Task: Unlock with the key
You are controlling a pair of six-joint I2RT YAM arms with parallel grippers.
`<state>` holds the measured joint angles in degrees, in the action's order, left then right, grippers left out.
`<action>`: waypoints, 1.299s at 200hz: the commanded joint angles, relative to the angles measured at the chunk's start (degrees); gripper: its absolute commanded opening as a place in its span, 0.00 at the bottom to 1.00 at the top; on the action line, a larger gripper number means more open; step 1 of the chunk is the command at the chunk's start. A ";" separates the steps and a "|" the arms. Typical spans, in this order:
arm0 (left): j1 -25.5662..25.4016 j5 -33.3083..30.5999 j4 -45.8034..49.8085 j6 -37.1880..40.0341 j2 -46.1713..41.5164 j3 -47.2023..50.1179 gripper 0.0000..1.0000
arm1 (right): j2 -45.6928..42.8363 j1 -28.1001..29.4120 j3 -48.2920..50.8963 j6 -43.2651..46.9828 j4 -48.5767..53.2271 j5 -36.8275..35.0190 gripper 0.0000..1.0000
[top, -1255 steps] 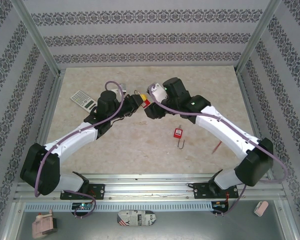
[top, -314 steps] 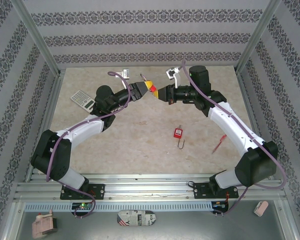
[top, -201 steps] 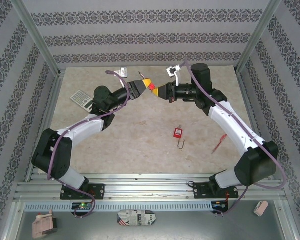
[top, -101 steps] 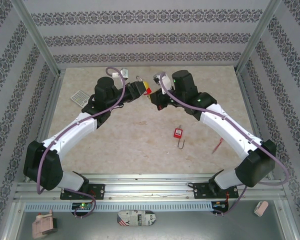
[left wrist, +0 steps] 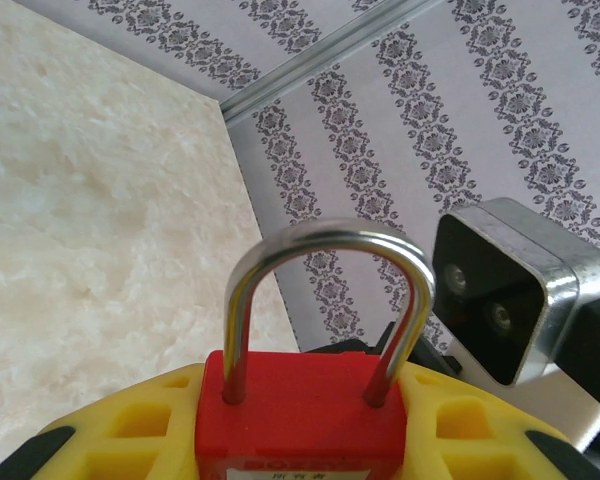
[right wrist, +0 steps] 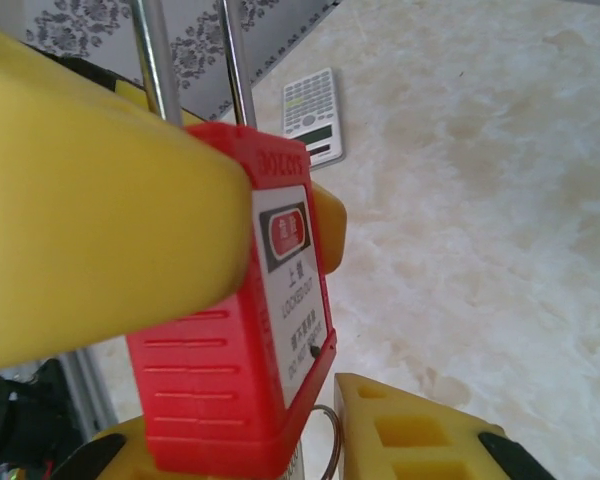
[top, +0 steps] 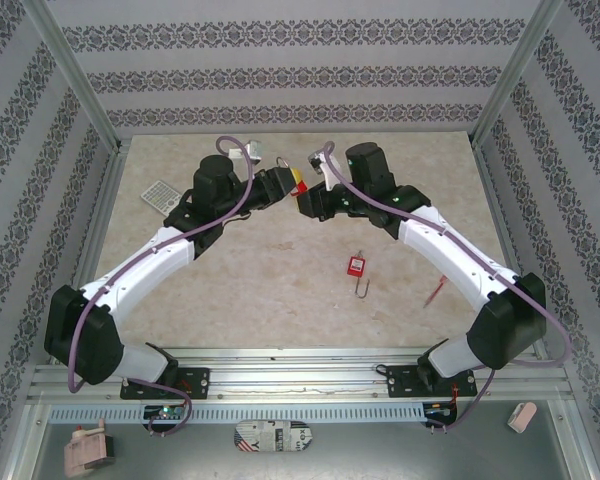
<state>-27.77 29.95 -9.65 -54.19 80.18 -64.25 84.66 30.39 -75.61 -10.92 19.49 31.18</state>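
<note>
1. Bases sit at the near edge. We see both arms reaching forward and inward, elbows out, to meet above the far middle of the table (top: 230, 300).
2. A spare lock (top: 357, 267) lies flat on the table, well apart from both grippers.
3. The left gripper (top: 283, 181) is clamped across the red body of the padlock (left wrist: 300, 410). Its shackle (left wrist: 325, 230) juts out past the yellow fingers.
4. The right gripper (top: 311, 200) meets the padlock from the right. The padlock's bottom end sits just at its fingers (right wrist: 410, 425), with a key ring (right wrist: 327, 440) between them. The key is hidden, but this gripper is not clamped.
5. We judge that the padlock's long axis runs away from the right gripper, so the turn is a right wrist roll.
6. A calculator (top: 161, 193) lies at far left.
</note>
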 commanded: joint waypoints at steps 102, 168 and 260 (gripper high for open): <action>-3.76 -10.71 33.84 19.36 -1.55 -16.69 0.00 | -4.68 -1.36 3.10 -1.04 -4.34 2.74 0.45; -4.21 -10.95 34.13 18.38 -0.24 -17.31 0.00 | -3.74 0.44 3.54 -1.22 -5.25 3.58 0.32; -4.14 -10.31 31.40 16.44 0.71 -16.72 0.00 | -4.23 3.06 5.95 -1.91 -7.14 1.85 0.29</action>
<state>-31.44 19.03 23.03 -36.86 80.42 -79.96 81.14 32.16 -70.72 -12.53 14.50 34.57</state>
